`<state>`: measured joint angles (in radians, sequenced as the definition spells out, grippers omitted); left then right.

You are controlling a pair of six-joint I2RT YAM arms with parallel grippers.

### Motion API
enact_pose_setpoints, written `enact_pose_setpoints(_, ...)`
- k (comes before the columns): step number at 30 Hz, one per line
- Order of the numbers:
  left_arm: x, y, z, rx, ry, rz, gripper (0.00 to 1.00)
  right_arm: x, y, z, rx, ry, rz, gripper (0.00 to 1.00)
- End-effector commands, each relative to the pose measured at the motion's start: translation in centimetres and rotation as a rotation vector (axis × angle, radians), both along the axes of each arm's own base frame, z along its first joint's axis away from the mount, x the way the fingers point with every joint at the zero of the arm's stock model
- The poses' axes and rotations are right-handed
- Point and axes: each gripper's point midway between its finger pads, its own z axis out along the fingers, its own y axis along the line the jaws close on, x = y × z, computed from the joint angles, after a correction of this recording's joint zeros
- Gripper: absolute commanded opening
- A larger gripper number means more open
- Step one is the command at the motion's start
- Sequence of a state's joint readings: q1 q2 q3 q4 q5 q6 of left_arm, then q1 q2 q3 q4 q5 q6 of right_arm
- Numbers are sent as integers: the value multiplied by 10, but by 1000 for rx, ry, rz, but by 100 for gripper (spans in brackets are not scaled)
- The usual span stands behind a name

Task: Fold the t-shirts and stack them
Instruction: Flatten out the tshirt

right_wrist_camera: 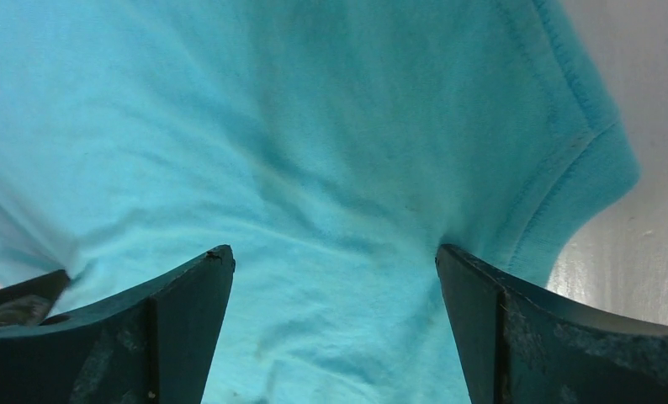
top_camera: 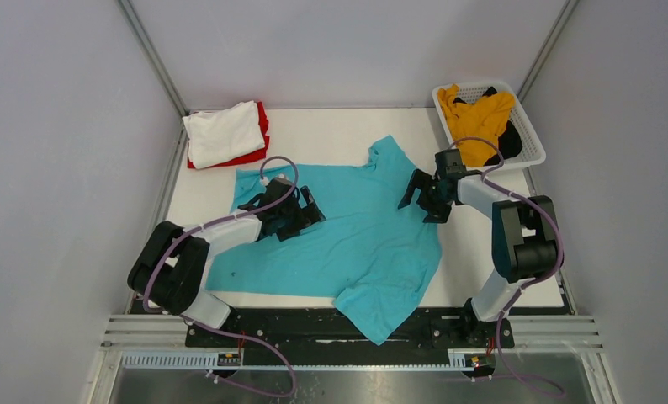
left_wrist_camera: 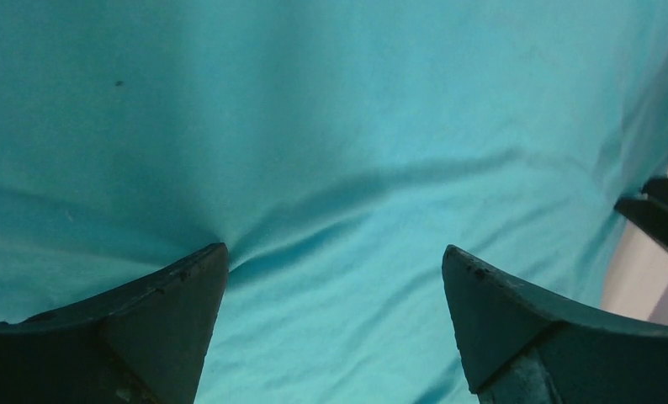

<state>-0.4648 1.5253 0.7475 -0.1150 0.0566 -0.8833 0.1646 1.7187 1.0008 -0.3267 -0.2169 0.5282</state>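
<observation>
The teal shirt [top_camera: 356, 227] lies spread flat in the middle of the desk [top_camera: 331, 126], hem toward 9 o'clock and shoulders toward 3 o'clock. Its far sleeve [top_camera: 389, 156] points to 12 o'clock and its near sleeve [top_camera: 381, 307] hangs over the desk edge at 6 o'clock. At 10 o'clock a folded white shirt [top_camera: 223, 132] sits on a folded red shirt [top_camera: 262, 126]. At 2 o'clock the basket [top_camera: 532, 135] holds the yellow shirt [top_camera: 480, 122] and the black shirt [top_camera: 509, 141], both crumpled.

The left fingers [left_wrist_camera: 171, 328] are spread wide and hold nothing. Their tips are down on the cloth on the hem half, where a crease runs out from one tip. The right fingers [right_wrist_camera: 532, 337] are equally wide and empty, and sit by the far sleeve seam at the shoulder end.

The step in hand looks like the first fold of the teal shirt. To do it well, each arm should pinch the far edge of the shirt, the left near the hem and the right at the shoulder. The tips need to get under the single layer rather than bunch cloth between them. Both arms should then lift together and carry that edge toward 6 o'clock at the same pace, so the fold line runs straight. The far sleeve should go in with the fold. The near sleeve needs drawing back onto the desk first, or it will drag the fold askew.
</observation>
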Motion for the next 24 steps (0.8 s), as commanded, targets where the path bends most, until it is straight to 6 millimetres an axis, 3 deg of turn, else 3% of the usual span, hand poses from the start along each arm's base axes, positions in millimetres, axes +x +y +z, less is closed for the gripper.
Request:
enact_pose_setpoints(1,-41,-17,-9,-30,88,-20,99,-32,5,-5,81,96,38,100)
enact_pose_setpoints(6,-46,-19,-4,-13,56,-23,99,-25,-1,1,60,68,51,100)
enact_pose_setpoints(11,-23,-11,26,64,-56,-13,99,-11,-22,27,-73,-14,45,100)
enact_pose_setpoints(14,-6,-7,49,112,-128,-1,99,-11,-18,44,-121,-75,84,100)
enact_pose_setpoints(16,2,-4,59,131,-168,0,99,-20,-6,45,-209,-86,154,100)
enact_pose_setpoints(20,25,2,62,160,-193,21,99,-29,48,31,-249,-81,306,100)
enact_pose_setpoints(24,39,3,35,127,-125,36,99,-35,105,17,-217,-76,414,99)
